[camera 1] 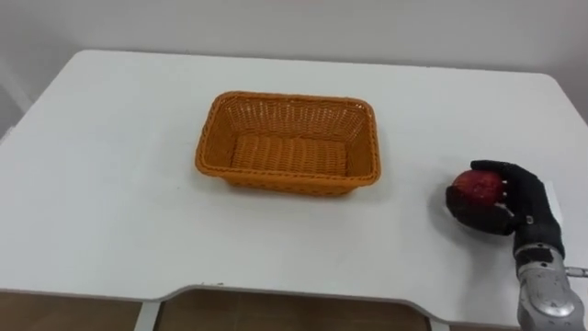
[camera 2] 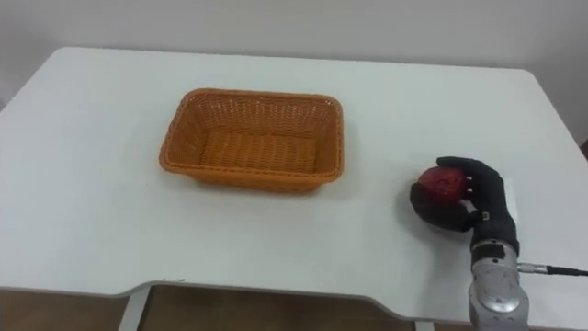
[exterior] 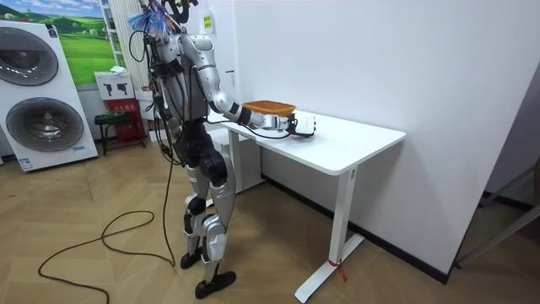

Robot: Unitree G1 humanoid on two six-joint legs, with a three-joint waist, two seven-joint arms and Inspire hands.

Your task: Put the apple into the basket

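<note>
The fingers (camera 1: 511, 171) of the right hand (camera 1: 516, 199) are curled round the red apple (camera 1: 477, 187) and hold it. The apple is near the right edge of the bench (camera 1: 110, 184); I cannot tell if it is lifted yet. The orange basket (camera 1: 287, 97) sits empty in the middle, well apart. The round apple may slip out on the way, or bump the basket's wall if carried too low.

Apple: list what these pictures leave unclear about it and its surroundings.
Left eye view: right side and underside of the apple, covered by the right hand curled round it.
Both eye views: whether the apple touches the table, hidden by the hand.
Room view: the apple, too small to make out.
</note>
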